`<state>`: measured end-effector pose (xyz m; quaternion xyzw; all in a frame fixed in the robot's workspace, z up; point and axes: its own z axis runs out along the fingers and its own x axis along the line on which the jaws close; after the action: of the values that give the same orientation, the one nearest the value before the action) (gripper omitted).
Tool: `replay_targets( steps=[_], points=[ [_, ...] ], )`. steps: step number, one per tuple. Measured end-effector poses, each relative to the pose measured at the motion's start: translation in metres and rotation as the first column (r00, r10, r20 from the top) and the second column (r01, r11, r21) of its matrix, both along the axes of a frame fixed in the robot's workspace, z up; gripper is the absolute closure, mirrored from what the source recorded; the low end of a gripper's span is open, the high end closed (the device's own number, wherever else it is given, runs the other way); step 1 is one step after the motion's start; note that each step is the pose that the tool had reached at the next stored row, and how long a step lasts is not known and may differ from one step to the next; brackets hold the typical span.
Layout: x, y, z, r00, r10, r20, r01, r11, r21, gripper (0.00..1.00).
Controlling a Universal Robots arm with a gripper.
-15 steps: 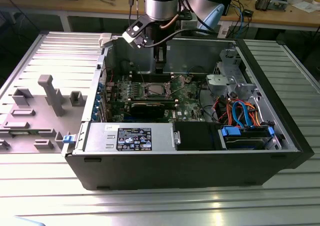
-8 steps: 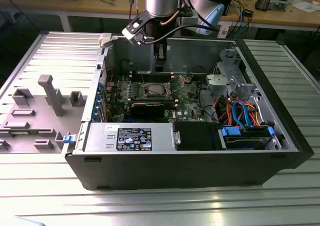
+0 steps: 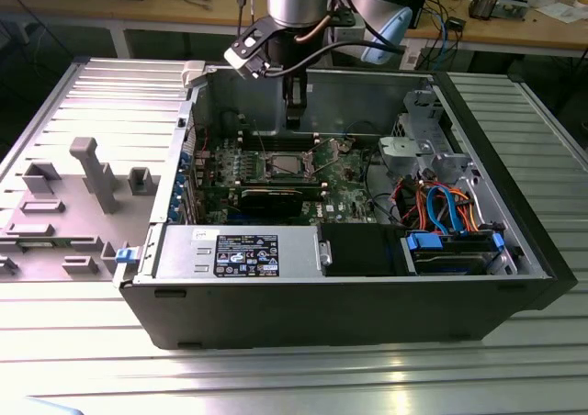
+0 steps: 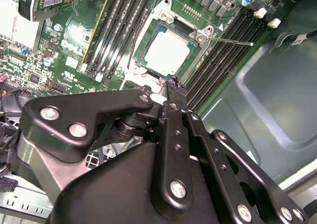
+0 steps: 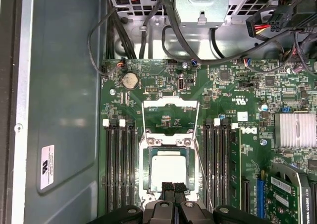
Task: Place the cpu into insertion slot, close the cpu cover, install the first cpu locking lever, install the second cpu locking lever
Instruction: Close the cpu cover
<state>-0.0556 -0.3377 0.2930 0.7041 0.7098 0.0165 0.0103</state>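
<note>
— Where's the cpu?

— In the first wrist view the cpu (image 5: 168, 170) lies flat in the insertion slot (image 5: 168, 142), grey face up. The cpu cover (image 5: 171, 100) stands tipped open at the slot's edge away from the claw, and green board shows through its window.

— And the claw?

— The claw (image 5: 174, 188) is clenched, tips together with nothing between them, over the slot's edge opposite the cover. I cannot tell whether it touches anything.

— What crowds it?

— Black memory slots (image 5: 119, 169) run along both sides of the insertion slot. In the second wrist view a thin wire lever (image 4: 230, 40) juts out free from a corner of the slot, across the memory slots. In the exterior view the graphics card (image 3: 271, 197) lies just nearer than the slot. The power supply (image 3: 239, 252) sits at the near wall. A drive bay (image 3: 455, 252) with blue and orange cables (image 3: 441, 204) is on the exterior view's right.

— And around it all?

— The open computer case (image 3: 367, 314) sits on a ribbed metal surface (image 3: 303, 378). A grey plastic tray (image 3: 73, 204) with upright pegs lies just beside the case on the exterior view's left. A wooden bench (image 3: 551, 31) runs along the far side of the room.
</note>
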Motion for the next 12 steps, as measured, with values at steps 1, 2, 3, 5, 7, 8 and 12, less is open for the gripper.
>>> replay_targets(
  steps=[1, 2, 3, 5, 7, 8, 12],
  points=[
    [0.0000, 0.0000, 0.0006, 1.0000, 0.000, 0.0000, 0.000, 1.0000, 0.0000, 0.89],
    [0.0000, 0.0000, 0.0013, 1.0000, 0.000, 0.0000, 0.000, 1.0000, 0.0001, 0.89],
    [0.0000, 0.0000, 0.0020, 1.0000, 0.000, 0.0000, 0.000, 1.0000, 0.0000, 0.89],
    [0.0000, 0.0000, 0.0035, 1.0000, 0.000, 0.0000, 0.000, 1.0000, 0.0000, 0.89],
    [0.0000, 0.0000, 0.0054, 1.0000, 0.000, 0.0000, 0.000, 1.0000, 0.0000, 0.89],
    [0.0000, 0.0000, 0.0062, 1.0000, 0.000, 0.0001, 0.000, 1.0000, 0.0001, 0.89],
    [0.0000, 0.0000, 0.0099, 1.0000, 0.000, 0.0000, 0.000, 1.0000, 0.0000, 0.89]
  ],
)
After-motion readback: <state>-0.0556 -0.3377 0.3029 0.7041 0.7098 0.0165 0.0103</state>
